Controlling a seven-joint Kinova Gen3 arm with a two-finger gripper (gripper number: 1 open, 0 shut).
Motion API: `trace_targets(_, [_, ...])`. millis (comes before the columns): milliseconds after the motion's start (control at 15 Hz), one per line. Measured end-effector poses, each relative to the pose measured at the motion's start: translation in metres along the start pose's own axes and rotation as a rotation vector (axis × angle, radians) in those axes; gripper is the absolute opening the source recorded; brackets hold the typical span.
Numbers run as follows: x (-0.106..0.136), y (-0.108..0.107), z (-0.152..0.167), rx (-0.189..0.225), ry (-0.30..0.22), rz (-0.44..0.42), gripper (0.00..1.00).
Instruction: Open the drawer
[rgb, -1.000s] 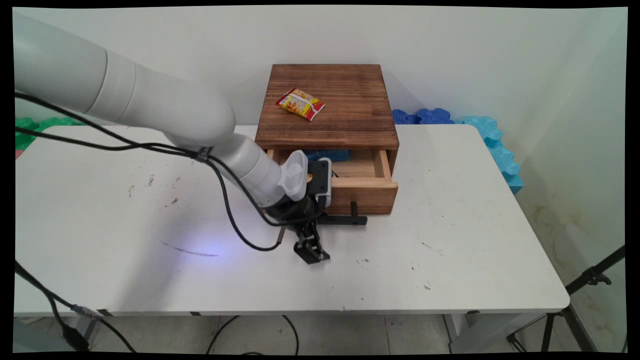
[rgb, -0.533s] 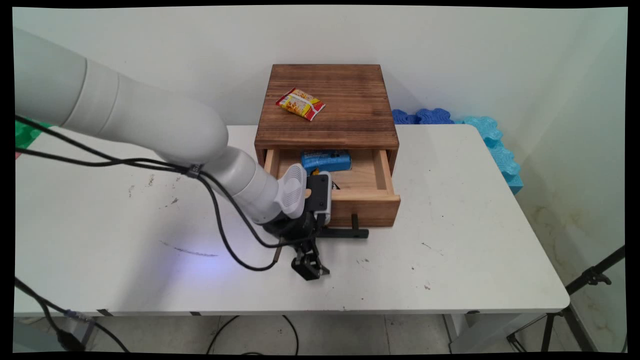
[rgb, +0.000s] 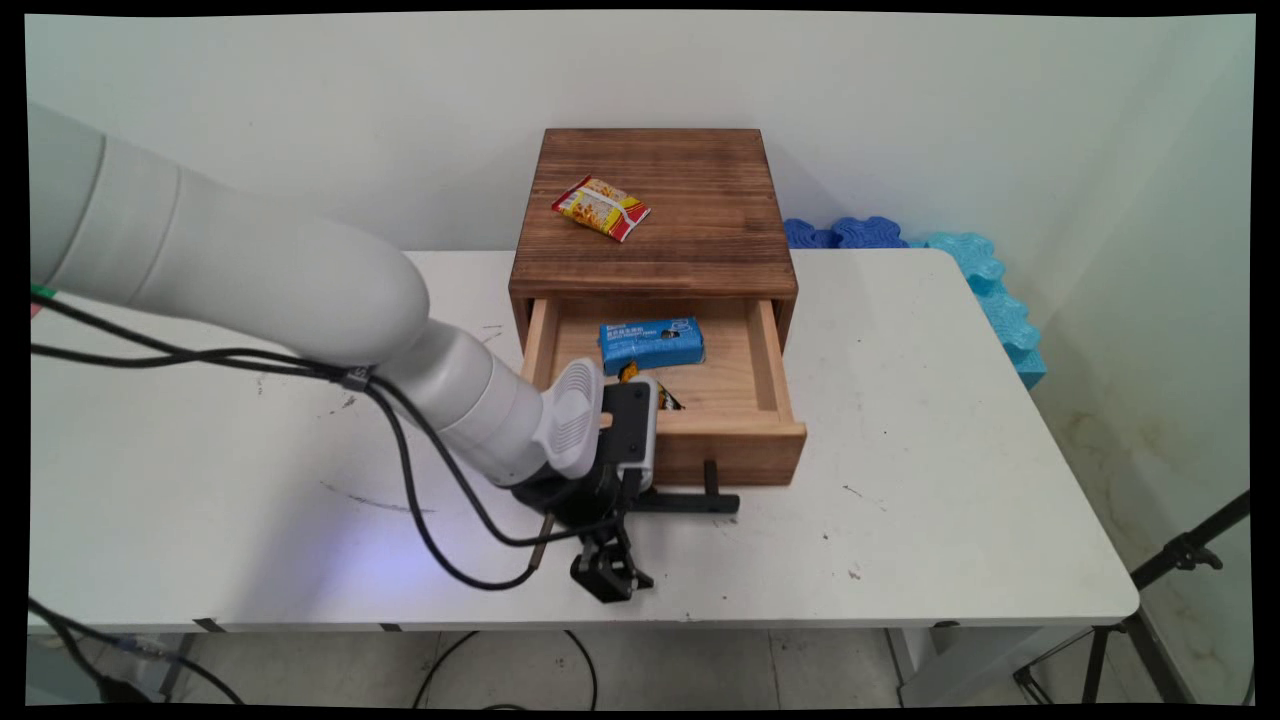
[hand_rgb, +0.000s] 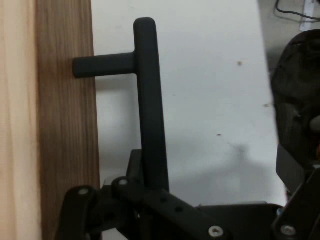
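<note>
A dark wooden box (rgb: 650, 200) stands at the back of the white table, and its light-wood drawer (rgb: 770, 350) is pulled far out. My gripper (rgb: 620, 540) points mostly downward at the left end of the black T-bar handle (rgb: 700, 500). Its jaws stand open: one finger sits between the drawer front (hand_rgb: 65, 125) and the handle (hand_rgb: 150, 110), the other finger (rgb: 605, 578) juts toward the table's near edge. In the drawer lie a blue packet (rgb: 650, 343) and a small orange-dark packet (rgb: 668, 400), half hidden by my wrist. A yellow-red snack packet (rgb: 600, 208) rests on the box.
The table's near edge (rgb: 700, 622) runs just below the gripper. Black cables (rgb: 420, 480) hang from the arm over the left half of the table. Blue foam mats (rgb: 985, 280) lie behind the table on the right. A black tripod (rgb: 1180, 555) stands at the lower right.
The drawer has slid out toward the near edge, with the gripper moving the same way at its handle. More of the blue packet and the drawer's inside now shows.
</note>
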Motion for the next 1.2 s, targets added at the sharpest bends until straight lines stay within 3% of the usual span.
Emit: trace_targets(1200, [-0.008,0.054,-0.017,-0.057,0.001,-0.009,1.0])
